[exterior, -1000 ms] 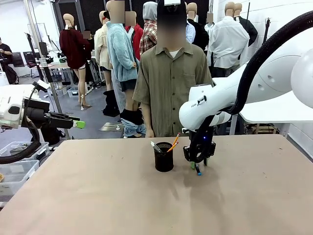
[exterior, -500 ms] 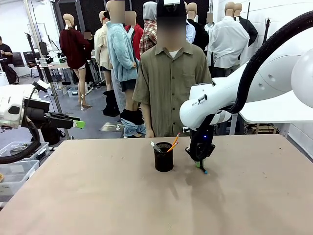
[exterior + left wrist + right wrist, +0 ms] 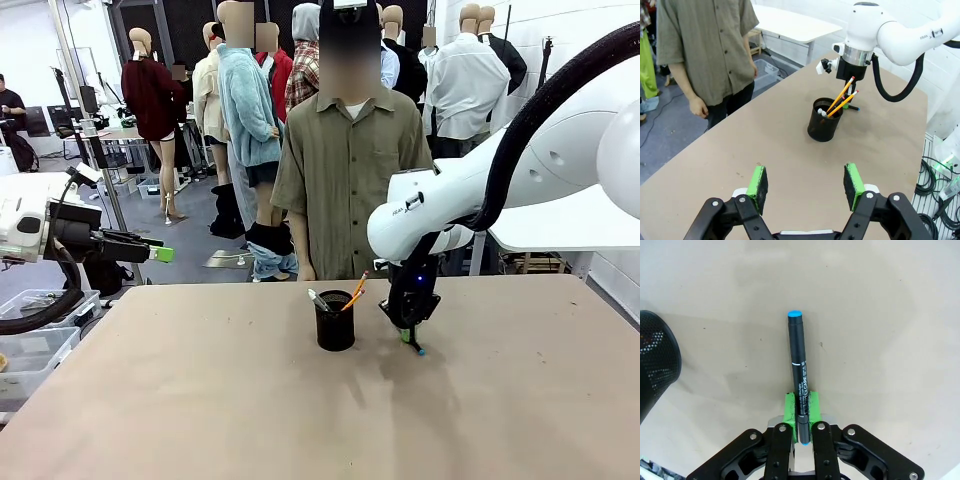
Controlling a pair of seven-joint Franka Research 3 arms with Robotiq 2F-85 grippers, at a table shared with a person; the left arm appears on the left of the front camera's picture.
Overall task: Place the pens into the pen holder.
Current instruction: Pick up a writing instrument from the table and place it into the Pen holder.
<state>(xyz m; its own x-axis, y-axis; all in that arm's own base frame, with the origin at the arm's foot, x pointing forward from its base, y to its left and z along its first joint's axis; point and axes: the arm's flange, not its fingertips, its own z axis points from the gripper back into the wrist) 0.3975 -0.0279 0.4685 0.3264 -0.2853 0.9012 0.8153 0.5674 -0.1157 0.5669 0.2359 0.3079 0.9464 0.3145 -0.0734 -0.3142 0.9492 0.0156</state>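
Two pencils in pen holder (image 3: pixel 823 122), right pincer (image 3: pixel 801 410) clamping blue-tipped pen (image 3: pixel 798 365), left pincer (image 3: pixel 805 184) wide.

Right arm enters from upper right of frame, wrist pointing down, right tool (image 3: pixel 410 335) at centre right, pads clamped together. Left tool (image 3: pixel 805 184) at left edge, horizontal, pads apart.

You have a black pen (image 3: pixel 799 371) with a blue tip, green pads (image 3: pixel 788 406), a black mesh pen holder (image 3: pixel 335 320), yellow-orange pencils (image 3: pixel 841 97), a tan table (image 3: pixel 200 400)
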